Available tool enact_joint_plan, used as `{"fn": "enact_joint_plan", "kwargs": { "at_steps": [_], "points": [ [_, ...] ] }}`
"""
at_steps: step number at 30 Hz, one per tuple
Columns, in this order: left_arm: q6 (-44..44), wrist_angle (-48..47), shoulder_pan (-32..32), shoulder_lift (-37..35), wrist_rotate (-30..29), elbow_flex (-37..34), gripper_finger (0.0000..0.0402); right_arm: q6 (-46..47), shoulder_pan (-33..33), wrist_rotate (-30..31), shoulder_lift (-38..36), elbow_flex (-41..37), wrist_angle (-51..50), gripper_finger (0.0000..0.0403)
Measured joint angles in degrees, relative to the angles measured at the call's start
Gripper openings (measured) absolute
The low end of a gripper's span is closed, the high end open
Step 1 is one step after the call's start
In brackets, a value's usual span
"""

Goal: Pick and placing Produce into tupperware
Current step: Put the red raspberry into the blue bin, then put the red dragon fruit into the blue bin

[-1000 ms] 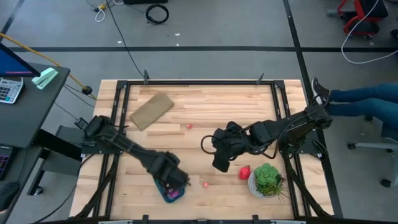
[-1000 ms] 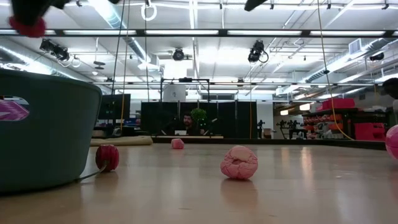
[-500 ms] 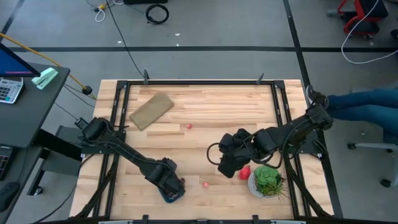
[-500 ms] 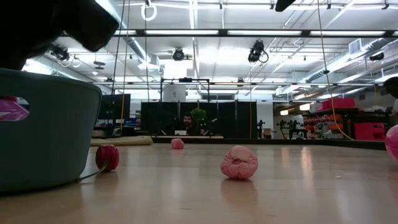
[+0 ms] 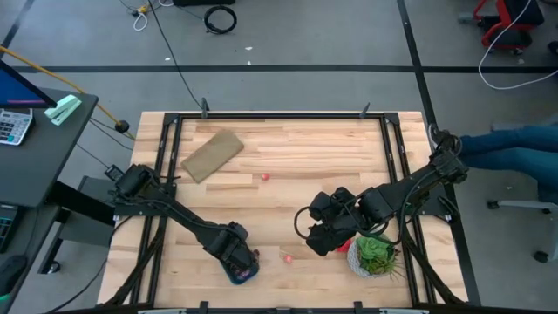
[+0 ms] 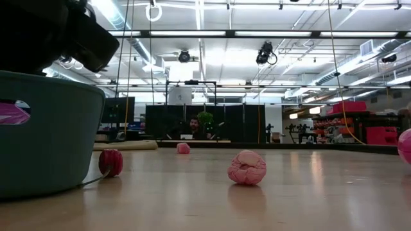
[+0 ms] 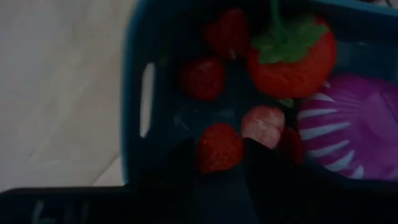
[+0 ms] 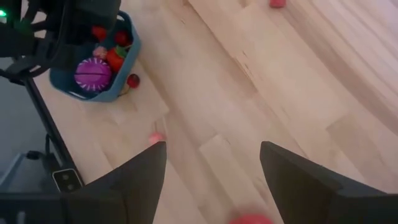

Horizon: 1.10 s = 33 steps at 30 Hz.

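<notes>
The teal tupperware [image 7: 140, 93] stands near the table's near edge [image 5: 244, 272] and holds several red berries, a big strawberry [image 7: 289, 53], a purple piece [image 7: 351, 127] and a pale pink piece [image 7: 264, 122]. My left gripper [image 7: 219, 152] reaches down into it [image 5: 234, 253], shut on a small red berry. My right gripper [image 8: 211, 149] is open and hovers [image 5: 325, 237] over a red piece [image 8: 249, 219] beside the potted plant [image 5: 375, 253]. Loose produce lies on the table: a red berry [image 8: 132, 81] by the tupperware, a pink ball [image 6: 247, 168] and a small pink piece [image 5: 265, 176]. My left gripper pinches a small red berry [image 7: 219, 146] between its two fingers, coming from above and pointing down. The berry sits low inside the tupperware among the other pieces; whether it rests on the bottom cannot be told.
A flat tan piece [image 5: 212, 154] lies toward the table's far left. The potted plant stands close to my right gripper, by the near right corner. Bare wood stretches across the table's middle and far side. A person's legs [image 5: 514, 144] show beyond the right edge.
My left gripper came down from above the tupperware's rim into it, carrying the red berry. My right gripper moved toward the table's near edge and slightly right, nearing the red piece by the plant, which it now mostly covers in the high view.
</notes>
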Motion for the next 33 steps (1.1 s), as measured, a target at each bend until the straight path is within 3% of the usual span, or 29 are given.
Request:
{"fn": "enact_joint_plan", "kwargs": {
  "at_steps": [8,13,18,21,30,33],
  "points": [
    [4.10,0.45,0.92,0.00,0.71,0.05,0.0180,0.03,-0.07,-0.21,0.00,0.00,2.25,0.0269],
    [8.92,0.28,1.98,0.00,3.92,1.65,0.0194,-3.18,0.00,-7.11,0.02,0.00,1.18,0.0269],
    [13.27,-0.19,3.52,0.00,3.90,6.07,0.0195,-3.45,-0.04,-9.13,0.46,-0.79,-1.77,0.0269],
    [16.86,-0.34,4.57,0.00,3.91,9.47,0.0190,-3.93,-0.42,-12.19,0.41,-4.79,-1.75,0.0269],
    [24.96,-1.04,8.26,0.00,3.27,18.92,0.0187,-17.31,-2.02,-26.38,0.46,-19.32,1.45,0.0269],
    [24.95,-0.98,9.35,0.00,1.47,20.47,0.0185,-20.26,-1.98,-27.26,0.46,-23.99,3.76,0.0269]
  ]
}}
